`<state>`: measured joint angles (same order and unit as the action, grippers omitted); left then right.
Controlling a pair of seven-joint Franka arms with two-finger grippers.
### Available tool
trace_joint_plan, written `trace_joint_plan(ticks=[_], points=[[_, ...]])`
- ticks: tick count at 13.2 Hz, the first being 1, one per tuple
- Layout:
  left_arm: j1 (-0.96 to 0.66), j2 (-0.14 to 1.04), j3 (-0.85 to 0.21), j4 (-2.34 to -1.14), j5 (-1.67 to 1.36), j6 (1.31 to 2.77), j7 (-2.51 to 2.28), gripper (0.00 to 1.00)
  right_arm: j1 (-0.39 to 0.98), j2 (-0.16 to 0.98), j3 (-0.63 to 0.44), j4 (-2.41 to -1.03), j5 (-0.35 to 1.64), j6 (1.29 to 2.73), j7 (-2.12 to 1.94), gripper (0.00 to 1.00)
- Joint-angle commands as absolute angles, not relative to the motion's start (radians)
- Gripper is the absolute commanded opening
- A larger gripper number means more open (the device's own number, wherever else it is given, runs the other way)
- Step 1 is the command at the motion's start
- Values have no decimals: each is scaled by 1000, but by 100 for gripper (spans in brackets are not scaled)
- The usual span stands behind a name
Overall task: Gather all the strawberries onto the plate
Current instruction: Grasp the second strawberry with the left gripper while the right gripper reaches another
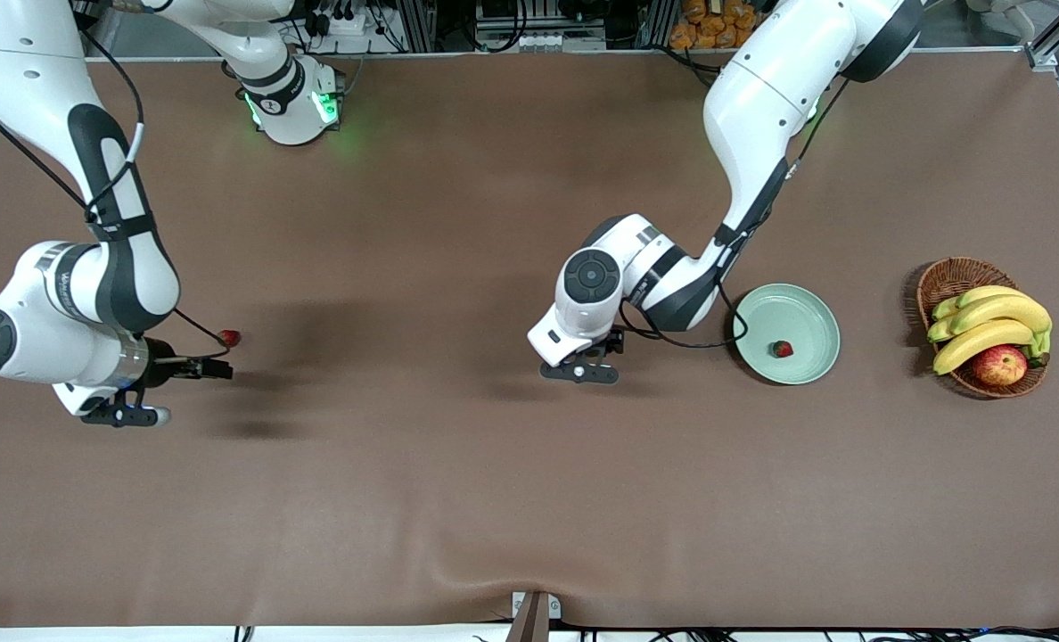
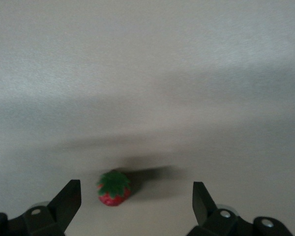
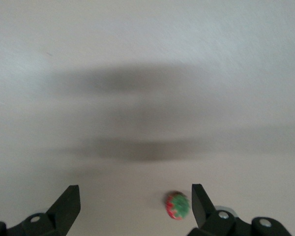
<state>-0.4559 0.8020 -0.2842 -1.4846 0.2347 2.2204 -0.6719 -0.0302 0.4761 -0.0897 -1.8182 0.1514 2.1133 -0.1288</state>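
One strawberry (image 1: 783, 349) lies in the mint-green plate (image 1: 806, 308). A second strawberry (image 2: 114, 188) sits on the brown surface (image 1: 458, 481) beneath the left gripper (image 2: 136, 204) — jaws wide, empty — just beside the plate, toward the right arm's end. A third strawberry (image 1: 229, 338) lies well apart from the plate, with the right gripper (image 3: 135, 204) over it — jaws wide too.

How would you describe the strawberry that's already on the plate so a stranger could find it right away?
Start at the brown wicker basket of bananas at the left arm's end of the table. Beside it, toward the table's middle, sits a round mint-green plate. The strawberry on the plate is the tiny red berry with a green top, the only one not lying on the brown tabletop.
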Motion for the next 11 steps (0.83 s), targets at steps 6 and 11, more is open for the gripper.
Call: trace_joint_plan(ticks=[6, 11], points=[[-426, 759, -287, -1595, 256, 2215, -630, 73, -31, 469, -138, -1953, 94, 2132, -140, 100], [-423, 759, -287, -1589, 256, 2212, -627, 50, -12, 502, -149, -1965, 57, 2143, -133, 86]])
